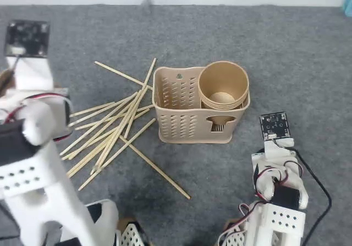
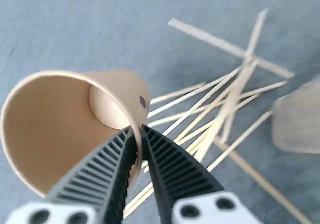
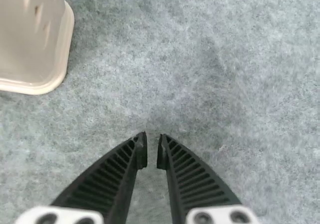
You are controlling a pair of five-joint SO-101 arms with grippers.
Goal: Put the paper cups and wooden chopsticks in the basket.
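My left gripper (image 2: 136,130) is shut on the rim of a tan paper cup (image 2: 60,129), which it holds tipped on its side above the grey carpet. Several wooden chopsticks (image 2: 220,108) lie scattered below it, and they spread in a loose pile (image 1: 110,130) left of the beige basket (image 1: 179,116). Stacked paper cups (image 1: 223,86) stand in the basket's right compartment. My right gripper (image 3: 152,146) hangs slightly open over bare carpet with nothing in it, and the basket's corner (image 3: 35,38) is a short way from it.
The left arm's white body (image 1: 33,163) fills the near left of the high view. The right arm (image 1: 278,169) sits at the near right, just in front of the basket. Grey carpet (image 1: 297,59) stretches free to the right and behind.
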